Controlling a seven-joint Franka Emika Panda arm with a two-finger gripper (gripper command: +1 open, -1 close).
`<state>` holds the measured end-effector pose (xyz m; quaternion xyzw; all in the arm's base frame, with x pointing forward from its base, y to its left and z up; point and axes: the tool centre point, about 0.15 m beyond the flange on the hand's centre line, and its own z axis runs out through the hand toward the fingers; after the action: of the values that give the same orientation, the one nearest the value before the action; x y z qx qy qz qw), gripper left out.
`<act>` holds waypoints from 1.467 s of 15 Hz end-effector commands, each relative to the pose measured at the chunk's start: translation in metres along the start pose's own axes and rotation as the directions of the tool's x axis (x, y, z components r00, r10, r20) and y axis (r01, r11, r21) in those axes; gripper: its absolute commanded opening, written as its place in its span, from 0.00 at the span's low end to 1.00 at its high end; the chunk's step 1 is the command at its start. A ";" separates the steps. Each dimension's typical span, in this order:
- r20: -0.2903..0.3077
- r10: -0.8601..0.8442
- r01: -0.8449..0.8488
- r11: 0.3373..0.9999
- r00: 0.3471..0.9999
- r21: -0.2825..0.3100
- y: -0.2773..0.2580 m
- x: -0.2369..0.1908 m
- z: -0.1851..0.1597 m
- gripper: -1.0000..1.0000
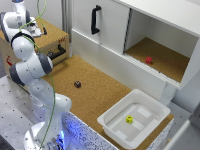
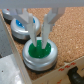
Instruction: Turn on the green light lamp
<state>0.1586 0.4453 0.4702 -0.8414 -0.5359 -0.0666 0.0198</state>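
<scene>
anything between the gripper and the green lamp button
Nothing visible does. In the wrist view the gripper is right above the green button, its fingers reaching down to the green dome with no object between. The blue button sits beside it, off the path.

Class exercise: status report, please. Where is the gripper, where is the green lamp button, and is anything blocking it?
Gripper open, fingers straddling above green button. Blue button beside it, apart. Nothing between fingers and green button.
</scene>
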 end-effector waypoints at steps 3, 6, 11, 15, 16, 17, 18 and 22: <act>0.083 0.029 -0.027 0.999 0.996 -0.020 0.001 0.021 0.022 0.00; 0.084 0.046 -0.044 0.999 0.995 -0.020 0.007 0.019 0.033 0.00; 0.034 0.116 -0.113 0.991 0.993 -0.065 0.024 0.016 -0.007 0.00; 0.006 0.196 -0.193 0.968 0.981 -0.162 0.046 -0.004 -0.081 0.00; -0.005 0.217 -0.215 0.962 0.976 -0.168 0.050 -0.007 -0.089 0.00; -0.005 0.230 -0.227 0.959 0.973 -0.170 0.053 -0.011 -0.088 0.00; -0.005 0.253 -0.250 0.956 0.968 -0.152 0.056 -0.014 -0.081 1.00; -0.051 0.374 -0.376 0.926 0.926 -0.032 0.069 -0.028 -0.041 1.00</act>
<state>0.1929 0.4024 0.5372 -0.9051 -0.4105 -0.1083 -0.0249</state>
